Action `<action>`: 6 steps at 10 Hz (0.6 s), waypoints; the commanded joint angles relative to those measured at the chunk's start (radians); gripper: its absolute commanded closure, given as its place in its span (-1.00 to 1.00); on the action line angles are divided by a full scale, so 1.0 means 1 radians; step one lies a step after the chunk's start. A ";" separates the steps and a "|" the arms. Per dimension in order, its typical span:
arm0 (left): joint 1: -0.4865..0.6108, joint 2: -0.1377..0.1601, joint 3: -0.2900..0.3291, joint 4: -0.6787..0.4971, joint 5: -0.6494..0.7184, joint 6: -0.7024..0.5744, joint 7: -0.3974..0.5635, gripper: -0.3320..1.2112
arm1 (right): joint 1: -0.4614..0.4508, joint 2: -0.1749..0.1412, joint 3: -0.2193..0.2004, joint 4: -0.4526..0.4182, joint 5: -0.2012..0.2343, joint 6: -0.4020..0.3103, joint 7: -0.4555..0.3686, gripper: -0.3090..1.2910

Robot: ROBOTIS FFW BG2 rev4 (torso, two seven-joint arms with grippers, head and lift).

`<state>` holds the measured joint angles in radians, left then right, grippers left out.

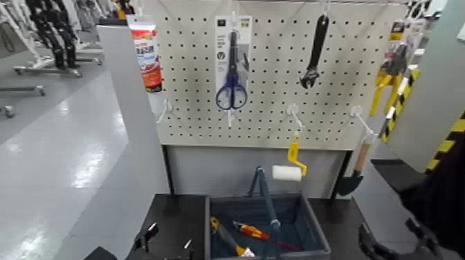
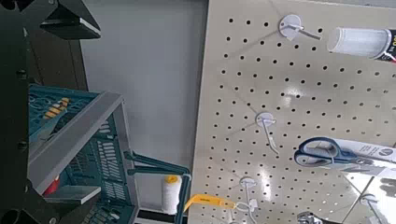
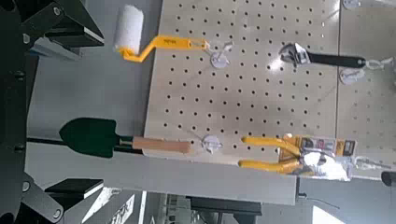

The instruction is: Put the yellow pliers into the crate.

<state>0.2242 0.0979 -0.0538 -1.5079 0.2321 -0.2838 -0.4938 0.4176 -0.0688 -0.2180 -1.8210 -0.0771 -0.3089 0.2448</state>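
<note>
The yellow pliers hang on their pale card from a hook at the upper right edge of the pegboard. They also show in the right wrist view. The dark grey-blue crate stands on the black table below the board, and its wall shows in the left wrist view. My left gripper is open and empty, low at the crate's left. My right gripper is open and empty, low at the crate's right, far below the pliers.
The pegboard also holds a red-and-white tube, blue scissors, a black wrench, a yellow-handled paint roller and a trowel. A red-and-yellow screwdriver lies in the crate. A black-and-yellow striped post stands at the right.
</note>
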 commanded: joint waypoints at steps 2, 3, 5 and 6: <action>-0.006 0.000 -0.004 0.003 -0.001 0.000 0.000 -0.40 | -0.097 -0.039 -0.130 -0.104 -0.095 0.238 0.105 -0.37; -0.008 0.000 -0.006 0.005 -0.001 0.000 0.000 -0.40 | -0.134 -0.054 -0.156 -0.127 -0.096 0.303 0.142 -0.37; -0.014 0.002 -0.011 0.006 -0.002 0.000 0.000 -0.40 | -0.226 -0.097 -0.195 -0.149 -0.107 0.407 0.195 -0.36; -0.016 0.000 -0.011 0.008 -0.001 0.000 0.000 -0.40 | -0.273 -0.118 -0.202 -0.142 -0.135 0.433 0.206 -0.36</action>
<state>0.2093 0.0995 -0.0641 -1.5008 0.2309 -0.2838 -0.4939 0.1748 -0.1733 -0.4138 -1.9661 -0.1973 0.1053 0.4504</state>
